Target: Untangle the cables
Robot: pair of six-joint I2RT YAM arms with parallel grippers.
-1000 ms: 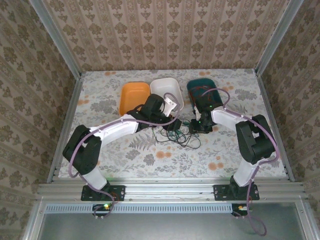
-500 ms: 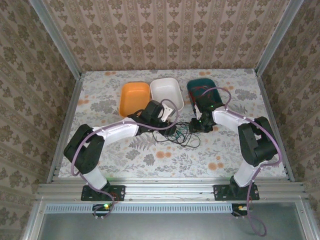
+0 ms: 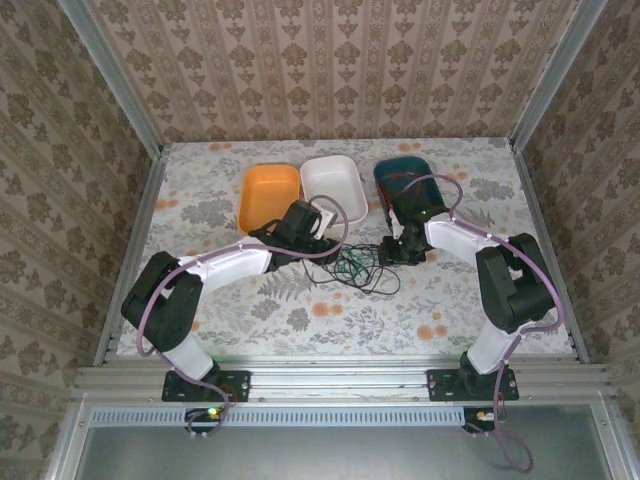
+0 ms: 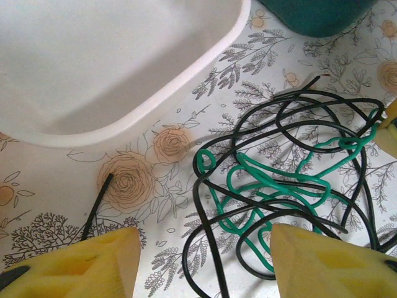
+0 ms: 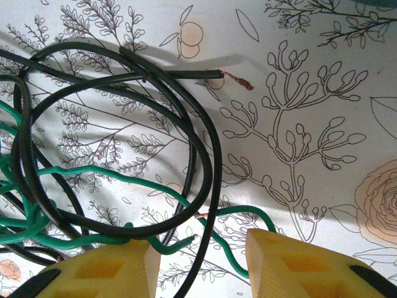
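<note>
Scene: two robot arms over a knot of cables (image 3: 368, 272) on the floral table (image 3: 250, 300); the heap lies mid-table, just in front of the white bin (image 3: 333, 180) and teal bin (image 3: 405, 178), betw. the two grippers
Tangle: black cable (image 5: 192, 74) and green cable (image 4: 344, 144) looped thru each other, not yet apart; one black end w/ a bare coppery tip lies free at the heap's edge in the right wrist view
Left gripper (image 4: 205, 267): jaws spread, nothing pinched; hovers at the heap's left side near the white bin's corner; a short black strand lies by one finger, the main knot ahead and toward the other
Right gripper (image 5: 201, 270): jaws spread, straddling a black strand and a green one; not closed on either; whether a pad touches wire, can't tell
Step in hand: prob. the reach-and-pick stage; each gripper lines up on the heap from its own side; separation looks barely begun, given how closely the loops overlap
Next move: likely calls for the right jaws to close on one strand only, the black one in the gap being the obvious pick; left to take or pin green; then a slow pull apart
Risk: two strands caught at once would drag the whole knot rather than open it
</note>
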